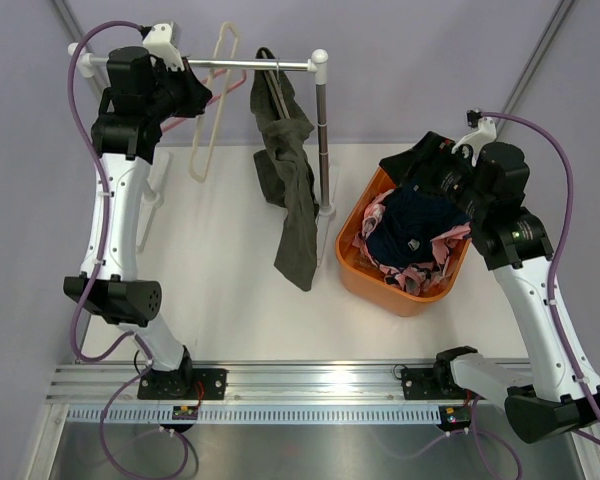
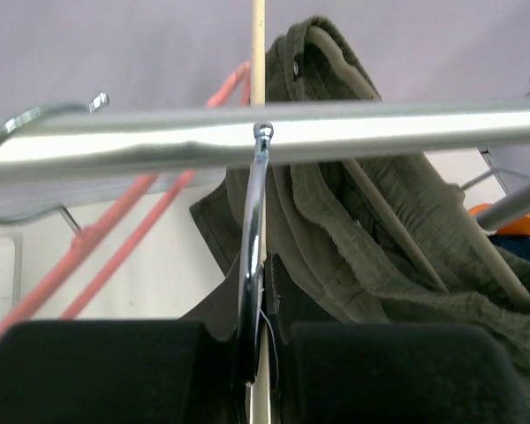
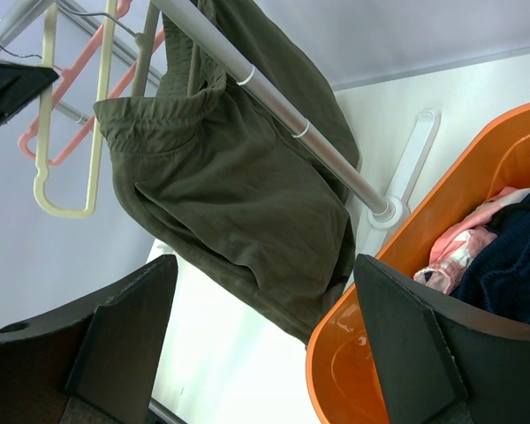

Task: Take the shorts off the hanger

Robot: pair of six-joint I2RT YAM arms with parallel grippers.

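Olive shorts (image 1: 290,190) hang on the rail (image 1: 250,66), just right of the left gripper (image 2: 263,353), clenched on a hook (image 2: 253,221) over it; right gripper (image 3: 263,274), spread wide, is past the rail's end.

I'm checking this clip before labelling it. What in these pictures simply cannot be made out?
1. Left pincer: how hard it clamps the hanger hook; no view shows the force.
2. Olive shorts: how they sit on their hanger; cloth folds hide that in every view.
3. Orange basket: its far side, under the right arm, top view.
4. Pink shorts: mostly buried under navy shorts.
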